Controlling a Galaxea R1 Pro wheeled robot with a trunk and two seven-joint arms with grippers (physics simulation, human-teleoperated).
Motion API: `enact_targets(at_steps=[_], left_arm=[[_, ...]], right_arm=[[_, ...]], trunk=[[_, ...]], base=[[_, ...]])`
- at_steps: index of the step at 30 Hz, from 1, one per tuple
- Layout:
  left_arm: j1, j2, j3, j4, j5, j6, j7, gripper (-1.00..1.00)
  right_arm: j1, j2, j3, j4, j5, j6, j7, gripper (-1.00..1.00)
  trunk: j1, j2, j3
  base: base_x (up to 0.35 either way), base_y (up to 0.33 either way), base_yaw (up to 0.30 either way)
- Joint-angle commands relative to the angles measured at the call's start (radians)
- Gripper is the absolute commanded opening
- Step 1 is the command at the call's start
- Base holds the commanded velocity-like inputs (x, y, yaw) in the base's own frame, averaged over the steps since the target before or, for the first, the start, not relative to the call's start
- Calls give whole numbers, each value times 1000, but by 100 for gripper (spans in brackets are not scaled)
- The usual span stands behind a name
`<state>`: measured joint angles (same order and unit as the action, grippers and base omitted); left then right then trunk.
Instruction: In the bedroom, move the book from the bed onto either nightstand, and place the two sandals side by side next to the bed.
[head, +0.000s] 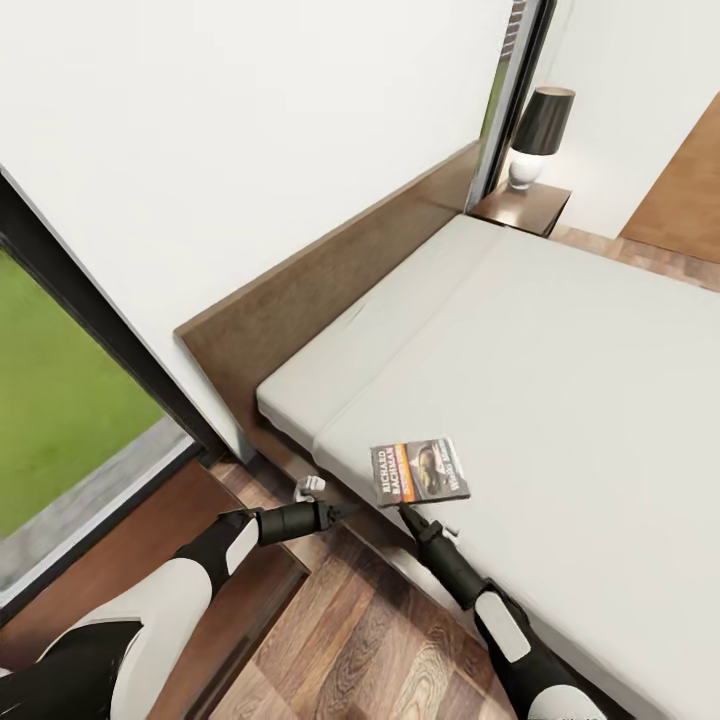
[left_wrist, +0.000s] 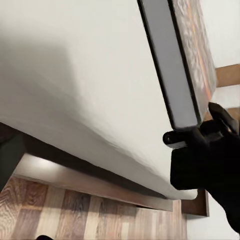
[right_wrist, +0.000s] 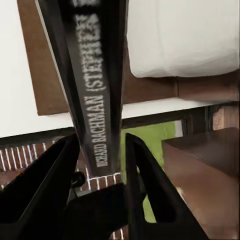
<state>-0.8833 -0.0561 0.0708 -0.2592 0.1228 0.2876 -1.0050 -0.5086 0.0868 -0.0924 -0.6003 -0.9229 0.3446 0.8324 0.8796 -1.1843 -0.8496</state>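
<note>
From the head camera, the white-walled bedroom held a low bed (head: 560, 350) with a dark brown wooden frame and pale grey mattress, and the thin dark paperback book (head: 420, 472) sat at its near edge, the right claw (head: 408, 514) at its lower corner, while a glossy dark brown nightstand (head: 520, 207) carrying a black-shaded lamp (head: 538, 135) stood in the far corner. The left wrist camera showed the mattress (left_wrist: 85, 85) over wood-plank floor (left_wrist: 75, 215) and the book (left_wrist: 175, 70) tilted above it, its lower end at the right claw (left_wrist: 187, 134). In the right wrist camera the book's spine (right_wrist: 92, 90) ran between the right claw (right_wrist: 100, 150) fingers, clamped on it; whether the left claw (head: 312, 487) was apart or together could not be told.

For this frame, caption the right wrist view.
Right pincer straddling the thin dark paperback book's spine, over the pale mattress.
</note>
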Motion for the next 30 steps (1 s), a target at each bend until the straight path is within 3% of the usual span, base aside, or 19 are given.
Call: enact_targets(at_steps=[1,4,8,17,18,23,30], left_arm=[[0,-1,7,0,-1,9,-3,100],[0,2,6,2,-2,5,-2,100],[11,29,7,3,-2,4,-5,100],[26,42,7,3,-3,3,2,100],[27,42,6,3,-3,3,5,100],[29,42,5,3,-3,2,8,100],[29,40,3,26,-6,2,11,100]], right_arm=[[-1,1,-7,-2,34,39,2,-100],[-3,-2,-8,-3,121,140,2,-100],[-4,-74,-8,-3,155,211,3,-100],[-4,-388,-9,-7,155,254,10,-100],[-4,-407,-10,-12,153,277,11,-100],[-4,-438,-10,-63,150,378,10,-100],[-3,-444,-12,-116,150,404,11,-100]], trunk=[[-4,7,3],[-15,28,12],[-31,56,25],[-65,119,53],[-69,126,56],[-88,161,72],[-115,210,94]], base=[[0,0,0],[0,0,0],[0,0,0],[0,0,0],[0,0,0],[0,0,0],[0,0,0]])
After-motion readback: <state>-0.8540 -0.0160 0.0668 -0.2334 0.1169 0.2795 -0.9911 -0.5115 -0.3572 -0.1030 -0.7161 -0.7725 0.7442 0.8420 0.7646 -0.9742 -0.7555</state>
